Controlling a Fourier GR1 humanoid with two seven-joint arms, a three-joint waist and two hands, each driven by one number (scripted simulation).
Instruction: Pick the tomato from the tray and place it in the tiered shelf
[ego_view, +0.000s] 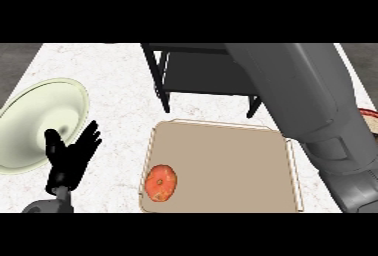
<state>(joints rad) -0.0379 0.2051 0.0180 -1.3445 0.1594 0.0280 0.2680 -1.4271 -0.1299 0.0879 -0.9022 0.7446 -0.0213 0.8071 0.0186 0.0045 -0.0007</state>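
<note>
Still pre-grasp: tomato (162, 182) sat at tray (221, 165) front-left corner. My left hand (71, 152) rested released beside plate (40, 125). Right hand out of view. Best approach: descend from above, clearing tray rim, before carrying to tiered shelf (199, 70).

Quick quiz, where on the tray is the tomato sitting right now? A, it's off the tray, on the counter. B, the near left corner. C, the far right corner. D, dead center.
B: the tomato lies inside the tray by its left rim, close to the near edge, and no hand is touching it.
</note>
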